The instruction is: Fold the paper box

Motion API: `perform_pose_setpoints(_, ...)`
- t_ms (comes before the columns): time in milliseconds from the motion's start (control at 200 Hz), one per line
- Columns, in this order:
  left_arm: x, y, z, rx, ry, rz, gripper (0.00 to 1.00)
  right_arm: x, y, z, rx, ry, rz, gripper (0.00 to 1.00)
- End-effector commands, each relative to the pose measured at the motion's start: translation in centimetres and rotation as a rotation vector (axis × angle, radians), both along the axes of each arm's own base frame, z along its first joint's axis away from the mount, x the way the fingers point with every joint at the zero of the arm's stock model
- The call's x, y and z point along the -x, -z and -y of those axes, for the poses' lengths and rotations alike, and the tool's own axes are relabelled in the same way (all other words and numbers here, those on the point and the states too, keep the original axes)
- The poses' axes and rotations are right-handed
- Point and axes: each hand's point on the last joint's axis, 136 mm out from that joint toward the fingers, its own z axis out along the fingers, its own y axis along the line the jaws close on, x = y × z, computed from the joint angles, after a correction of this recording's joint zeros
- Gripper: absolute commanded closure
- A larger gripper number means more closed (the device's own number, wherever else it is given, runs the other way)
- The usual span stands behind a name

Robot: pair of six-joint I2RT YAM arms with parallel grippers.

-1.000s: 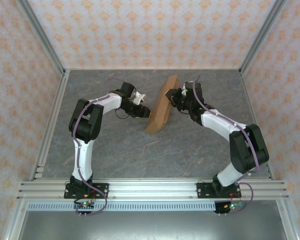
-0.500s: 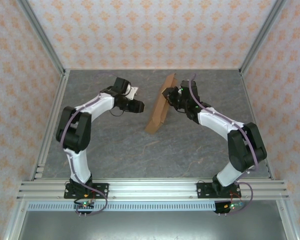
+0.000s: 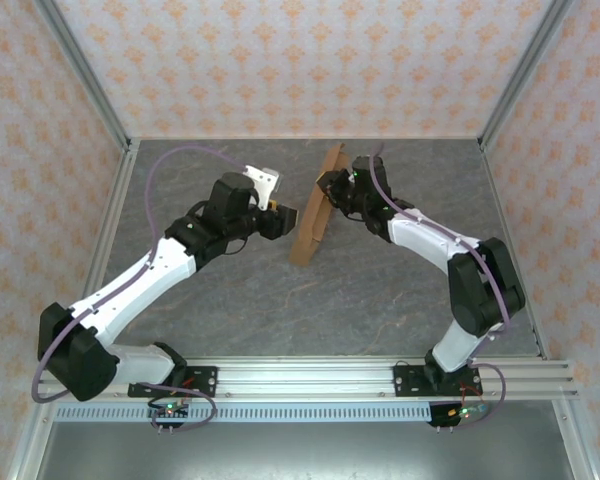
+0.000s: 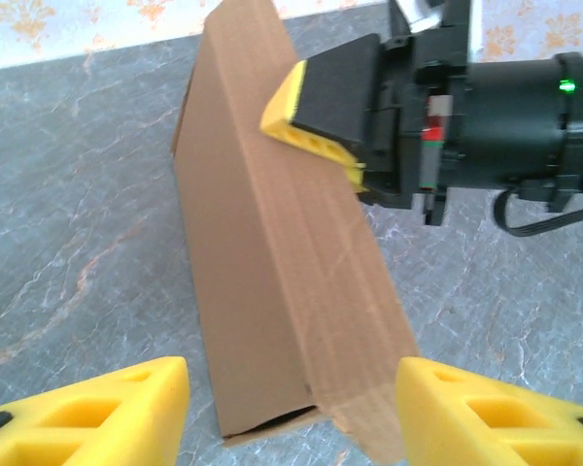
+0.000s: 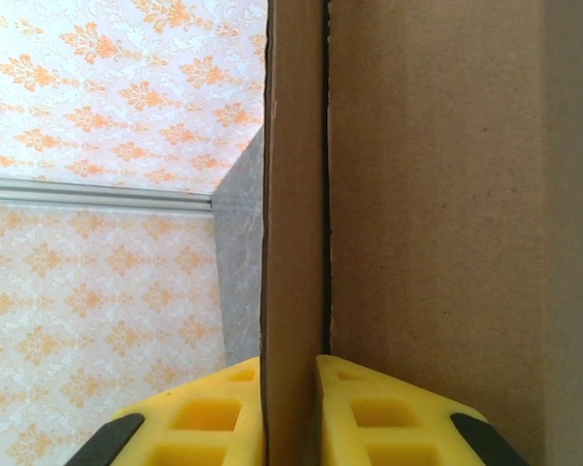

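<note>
Enclosed by pale wallpapered walls (image 3: 300,60) printed with orange floral motifs, edged with aluminium posts (image 3: 85,72), floored in grey marbled tabletop (image 3: 280,300), fronted by slotted aluminium rails (image 3: 300,378); lit evenly.

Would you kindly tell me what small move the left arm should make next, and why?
Probably ease the left gripper forward and close it on the near end of the paper box. Its jaws stand open short of that end, while the right gripper, shut on the upper edge, holds the box on edge on the table; a second grip looks needed before folding.
</note>
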Motion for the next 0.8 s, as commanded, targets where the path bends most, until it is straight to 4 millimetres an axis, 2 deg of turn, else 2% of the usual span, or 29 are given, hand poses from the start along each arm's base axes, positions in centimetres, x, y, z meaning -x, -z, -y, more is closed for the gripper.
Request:
perform_pose_setpoints(0, 0.1, -0.2, 1.1, -0.078, 0.024, 0.078, 0.41, -0.6, 0.5, -0.5, -0.022, 0.006, -0.017, 0.84)
perform_pose_setpoints(150, 0.2, 0.8, 2.7, -0.248, 0.077, 0.141, 0.38, -0.9, 0.7, -1.0, -0.054, 0.001, -0.027, 0.84)
perform_pose_setpoints(470, -1.0, 3.3, 4.8, -0.462, 0.115, 0.209, 0.36, -1.0, 0.9, -1.1, -0.058, 0.007, -0.043, 0.84)
perform_pose_setpoints(616, -1.7, 4.2, 4.5, -0.576, 0.084, 0.245, 0.35, -1.1, 0.9, -1.2, -0.062, 0.008, -0.046, 0.84)
perform_pose_setpoints(796, -2.1, 5.3, 4.2, -0.629, 0.081, 0.242, 0.32, -1.2, 0.8, -1.1, -0.063, 0.015, -0.046, 0.84)
